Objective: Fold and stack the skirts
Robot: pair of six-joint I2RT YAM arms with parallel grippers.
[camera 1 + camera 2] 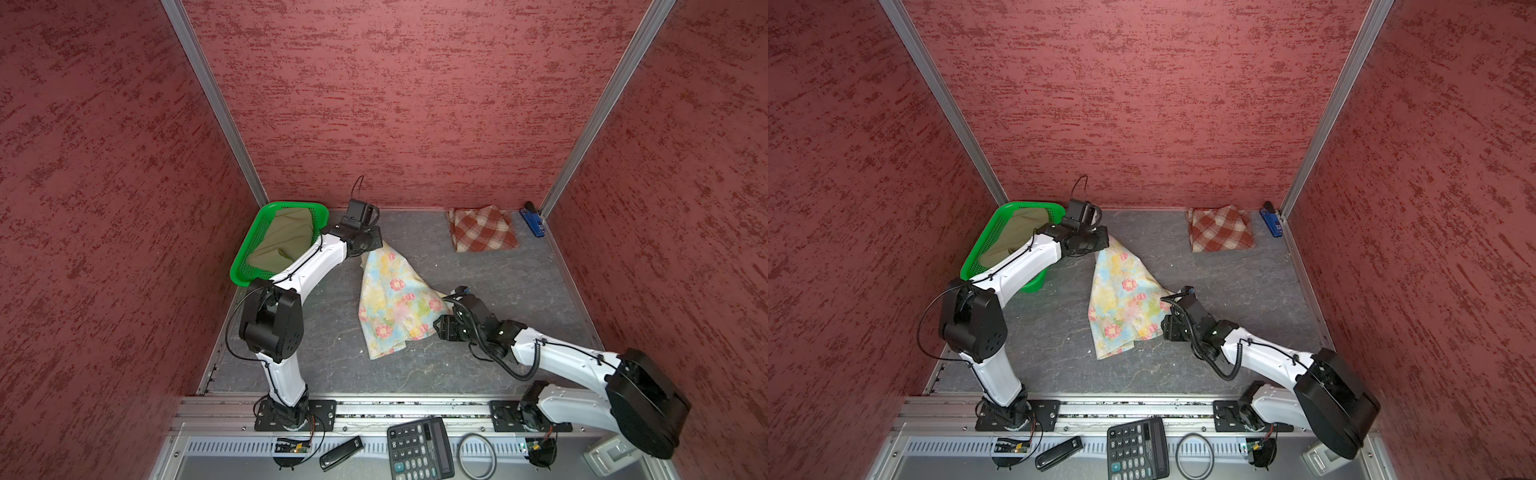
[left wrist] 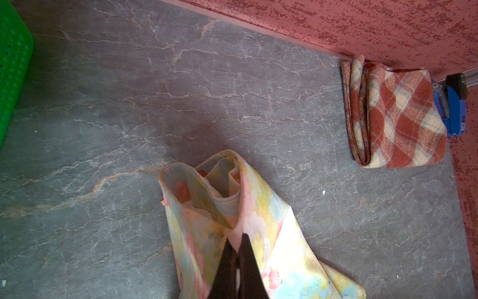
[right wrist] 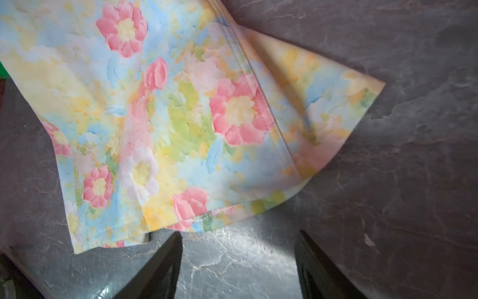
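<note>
The floral skirt [image 1: 392,299] [image 1: 1125,299] hangs from its raised waist end and trails onto the grey tabletop. My left gripper [image 2: 236,236] is shut on that waist end, with cloth bunched between the fingertips. My right gripper [image 3: 239,233] stands open just off the skirt's hem [image 3: 186,220], with only bare table between its fingers. The plaid skirt [image 1: 482,230] [image 2: 398,116] lies folded at the back right. The olive skirt [image 1: 282,237] [image 1: 1013,232] sits loose inside the green basket.
The green mesh basket [image 1: 249,274] stands at the back left, beside my left arm. A blue stapler [image 1: 532,222] [image 2: 452,108] lies in the back right corner next to the plaid skirt. Red walls enclose three sides. A calculator [image 1: 419,449] lies beyond the front rail.
</note>
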